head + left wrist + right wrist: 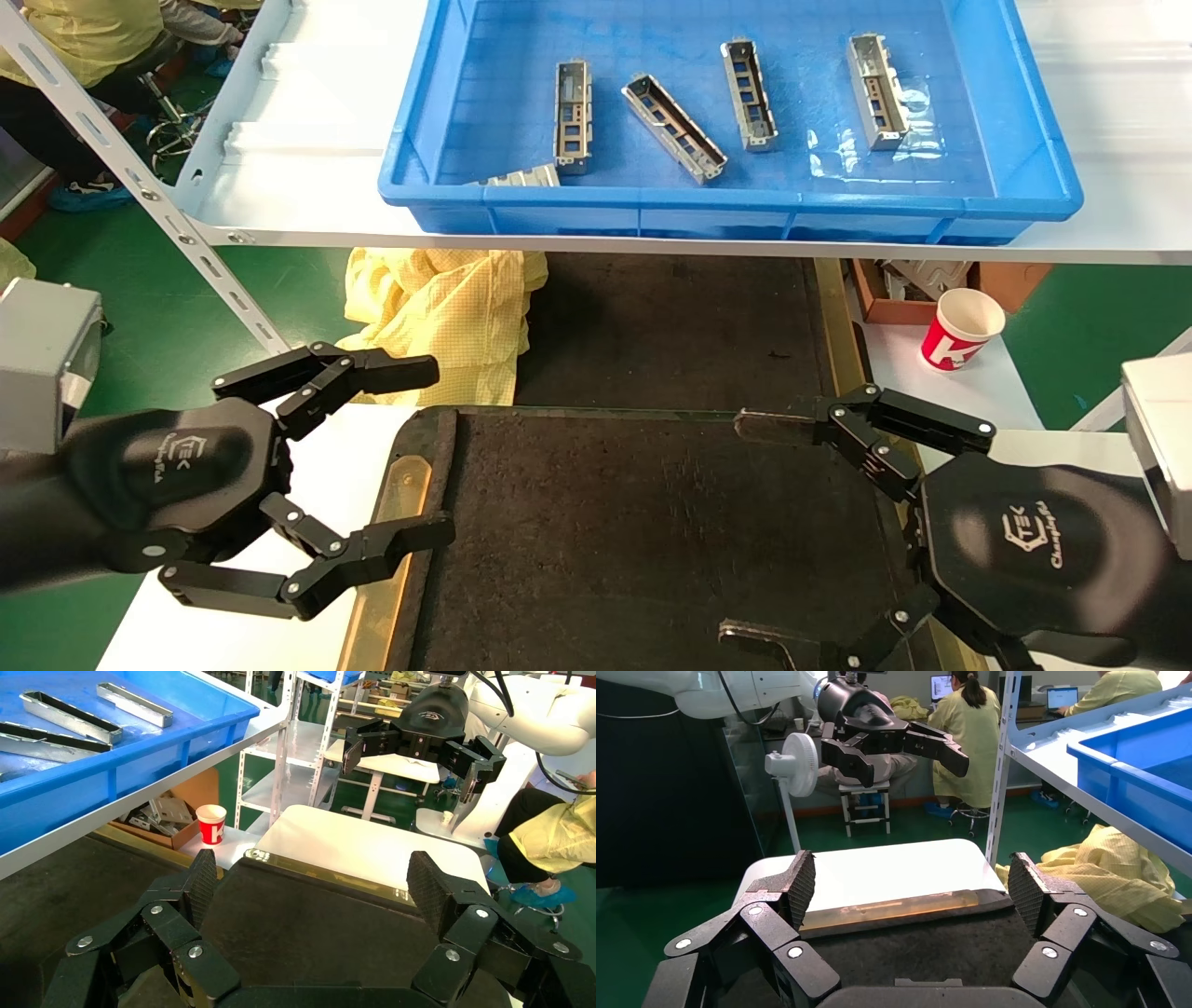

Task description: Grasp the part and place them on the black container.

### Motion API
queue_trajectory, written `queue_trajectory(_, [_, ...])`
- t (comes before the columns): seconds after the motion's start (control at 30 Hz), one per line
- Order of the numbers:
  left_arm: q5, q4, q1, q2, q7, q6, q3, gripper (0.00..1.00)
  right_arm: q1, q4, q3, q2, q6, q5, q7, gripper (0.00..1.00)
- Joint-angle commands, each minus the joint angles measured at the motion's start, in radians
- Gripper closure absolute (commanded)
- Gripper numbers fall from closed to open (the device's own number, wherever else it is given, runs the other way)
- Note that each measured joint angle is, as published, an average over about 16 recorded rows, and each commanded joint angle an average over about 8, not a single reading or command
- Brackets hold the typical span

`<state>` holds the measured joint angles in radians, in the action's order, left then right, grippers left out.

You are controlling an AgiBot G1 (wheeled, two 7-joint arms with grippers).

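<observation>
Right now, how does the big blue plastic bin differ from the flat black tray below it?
The blue plastic bin has tall walls and sits on the white shelf, holding silver-grey metal channel parts. The flat black tray lies lower, rough, matte, brass-edged, holding no parts. Both are rectangular with rounded corners.

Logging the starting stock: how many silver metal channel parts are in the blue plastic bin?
5: four silver-grey metal channel parts spread across the blue plastic bin's floor, a fifth partly hidden behind its near wall.
</observation>
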<state>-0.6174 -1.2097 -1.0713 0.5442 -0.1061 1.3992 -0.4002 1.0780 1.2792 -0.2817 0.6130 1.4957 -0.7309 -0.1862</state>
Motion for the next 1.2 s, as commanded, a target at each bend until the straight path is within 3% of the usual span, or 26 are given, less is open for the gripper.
queue_trajectory(0.03, [0.000, 0.000, 0.000, 0.000, 0.000, 0.000, 0.000, 0.00, 0.000, 0.000, 0.000, 0.000, 0.000, 0.000, 0.000, 0.00])
queue_trajectory(0.1, [0.000, 0.000, 0.000, 0.000, 0.000, 0.000, 0.000, 0.00, 0.000, 0.000, 0.000, 0.000, 0.000, 0.000, 0.000, 0.00])
queue_trajectory(0.13, [0.000, 0.000, 0.000, 0.000, 0.000, 0.000, 0.000, 0.07, 0.000, 0.000, 0.000, 0.000, 0.000, 0.000, 0.000, 0.00])
queue_trajectory(0.37, [0.000, 0.000, 0.000, 0.000, 0.000, 0.000, 0.000, 0.94, 0.000, 0.000, 0.000, 0.000, 0.000, 0.000, 0.000, 0.00])
queue_trajectory(0.4, [0.000, 0.000, 0.000, 0.000, 0.000, 0.000, 0.000, 1.00, 0.000, 0.000, 0.000, 0.000, 0.000, 0.000, 0.000, 0.00])
queue_trajectory(1.2, [0.000, 0.000, 0.000, 0.000, 0.000, 0.000, 0.000, 1.00, 0.000, 0.000, 0.000, 0.000, 0.000, 0.000, 0.000, 0.00])
